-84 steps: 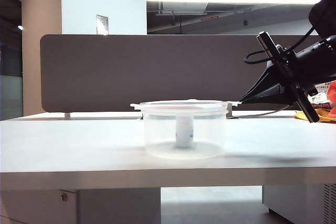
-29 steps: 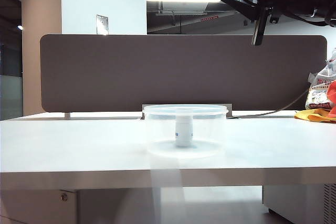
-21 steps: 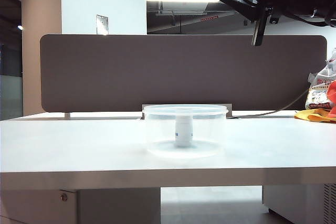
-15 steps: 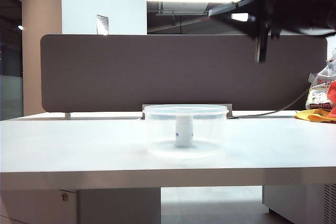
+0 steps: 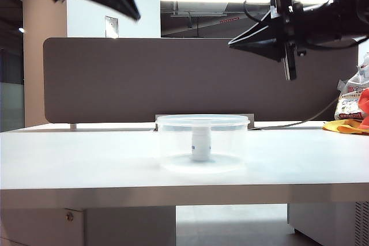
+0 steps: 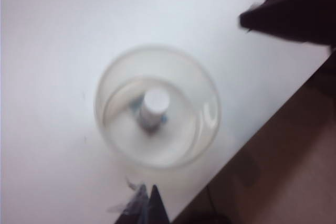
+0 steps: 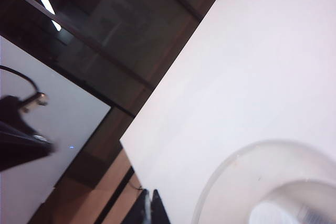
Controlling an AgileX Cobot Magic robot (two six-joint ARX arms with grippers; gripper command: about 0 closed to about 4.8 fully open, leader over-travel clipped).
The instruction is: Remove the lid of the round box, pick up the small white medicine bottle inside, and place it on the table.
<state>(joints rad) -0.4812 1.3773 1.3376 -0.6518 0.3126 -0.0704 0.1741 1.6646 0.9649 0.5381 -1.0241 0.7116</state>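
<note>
Worktop (image 5: 75,159) first, broad, flat and matt white with a thick pale edge, and up at the far left, high above it, the left gripper (image 5: 131,13) comes into shot as a dark wedge, its jaws pinched to a single point with nothing between them. Centre stage sits the round box (image 5: 203,142), a clear, colourless plastic tub, short and wide with a thickened rim, standing square on the worktop in front of the dark brown partition (image 5: 115,79). No lid shows on it in any view; the left wrist camera looks straight down through an open mouth. Inside, upright at the middle of the floor, stands the small white medicine bottle (image 5: 200,144), a tiny smooth cylinder with a white cap and a bluish mark on its label, its cap top plain from above (image 6: 156,102). My read: it is very light, stiff and rather slick, easy to tip, so the sensible hold is across the cap or the upper body, coming straight down between the tub walls; the tub itself looks light enough to skate if nudged. Over to the right, the right gripper (image 5: 233,42) hangs well above the rim, black, tapered, jaws also pressed together and empty. At the far right edge lies some orange and yellow clutter (image 5: 349,124).
</note>
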